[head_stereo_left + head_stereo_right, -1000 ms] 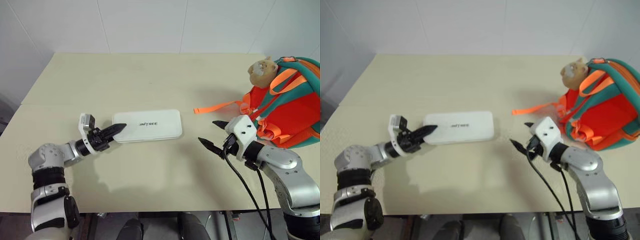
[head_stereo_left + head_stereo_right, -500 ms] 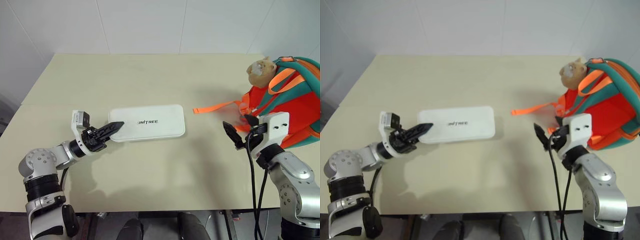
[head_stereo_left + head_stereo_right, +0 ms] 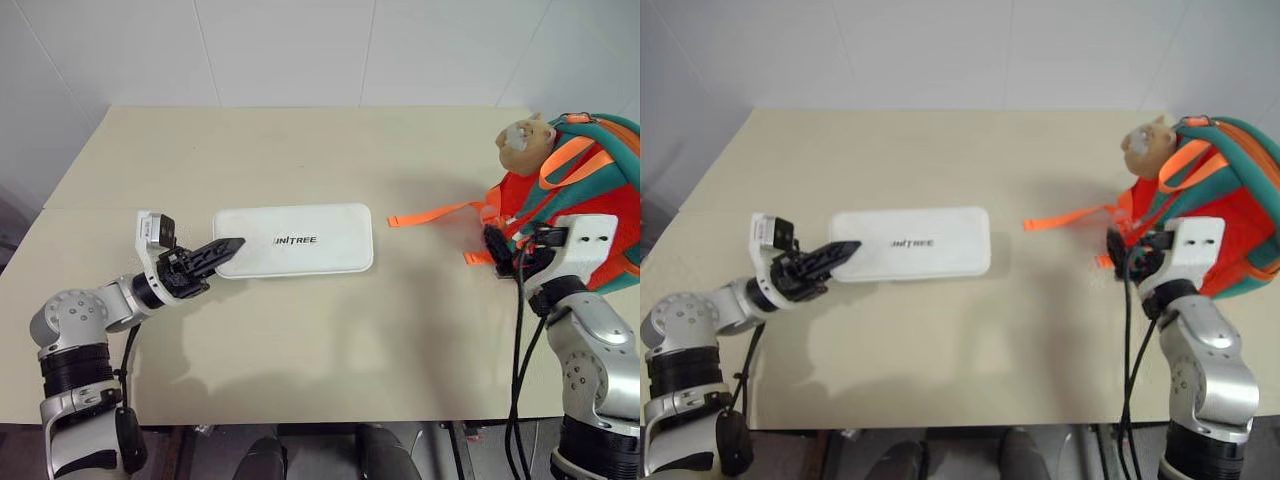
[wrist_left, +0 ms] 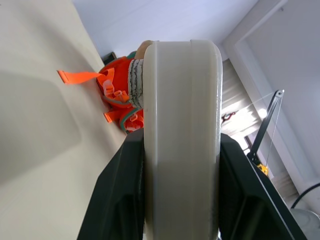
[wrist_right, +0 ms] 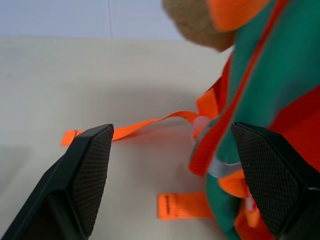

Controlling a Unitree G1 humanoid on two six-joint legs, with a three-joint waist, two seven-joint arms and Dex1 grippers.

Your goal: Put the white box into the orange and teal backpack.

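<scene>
The white box [image 3: 295,240], flat with dark lettering, is at the table's left-middle. My left gripper [image 3: 225,250] is shut on its left end; in the left wrist view the box edge [image 4: 182,100] stands clamped between both black fingers [image 4: 117,200]. The orange and teal backpack [image 3: 590,220] sits at the right edge with a tan plush toy [image 3: 522,143] on top. My right gripper [image 3: 505,245] is open at the backpack's lower left side. In the right wrist view its fingers [image 5: 90,165] straddle the backpack's teal trim [image 5: 260,75] and straps, with nothing between them.
A loose orange strap [image 3: 435,213] trails from the backpack across the beige table [image 3: 300,340] toward the box. A white tiled wall rises behind the table's far edge. Bare tabletop lies between the box and the backpack.
My right gripper swung right to the backpack's side and turned to face it. My left gripper rose a little with the box's left end in it.
</scene>
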